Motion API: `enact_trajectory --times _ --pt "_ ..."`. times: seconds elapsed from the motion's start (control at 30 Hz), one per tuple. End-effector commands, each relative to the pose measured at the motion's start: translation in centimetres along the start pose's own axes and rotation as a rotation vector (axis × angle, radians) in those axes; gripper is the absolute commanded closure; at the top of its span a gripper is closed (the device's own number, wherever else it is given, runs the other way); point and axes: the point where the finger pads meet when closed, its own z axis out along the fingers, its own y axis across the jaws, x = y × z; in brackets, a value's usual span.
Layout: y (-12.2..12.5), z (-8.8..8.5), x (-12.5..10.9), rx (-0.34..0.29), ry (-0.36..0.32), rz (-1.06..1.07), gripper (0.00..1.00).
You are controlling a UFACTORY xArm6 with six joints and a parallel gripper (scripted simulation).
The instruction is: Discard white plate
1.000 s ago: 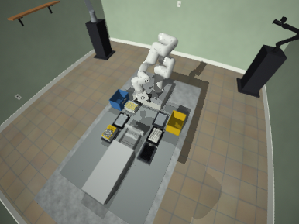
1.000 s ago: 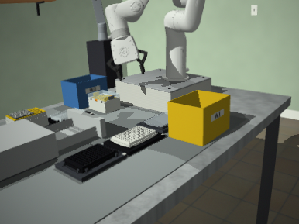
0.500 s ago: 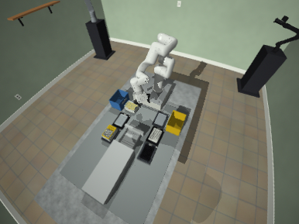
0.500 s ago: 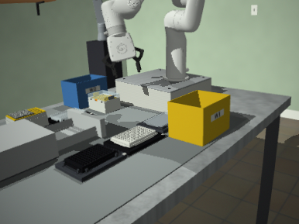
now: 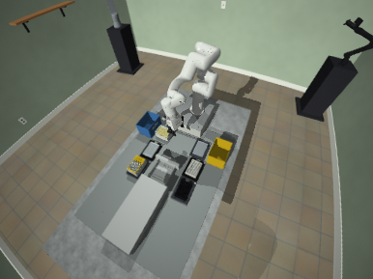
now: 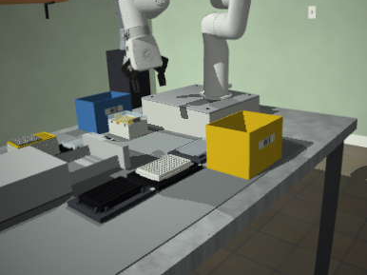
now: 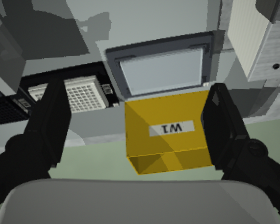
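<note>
Black fingers of the gripper (image 6: 144,77) stand fully apart with nothing between them, hanging in the upper left of the exterior frame, well above the bench (image 6: 266,189) and well apart from the white plate (image 6: 164,166), which lies in its dark nest at centre frame, near the yellow waste bin W1 (image 6: 244,144). To do this approach well, I judge the arm should travel over to the plate before descending, straddle its short sides squarely, and keep off the black plate (image 6: 110,192) and the clear-lidded tray (image 6: 192,148) beside it. The wrist view alone shows the fingers framing the bin's label and the plate (image 7: 83,93) at centre left; the top view alone shows the whole bench layout, including the blue bin (image 5: 148,124).
</note>
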Motion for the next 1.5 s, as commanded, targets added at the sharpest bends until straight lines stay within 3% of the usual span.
enact_trajectory --times 0.0,0.83,1.47 --pt "-0.7 -0.5 -0.3 0.001 0.008 -0.12 0.0" --pt "-4.7 -3.2 -2.0 -0.022 0.088 -0.815 0.0" --pt "-7.9 -5.4 -3.5 -0.076 0.157 -1.375 0.0"
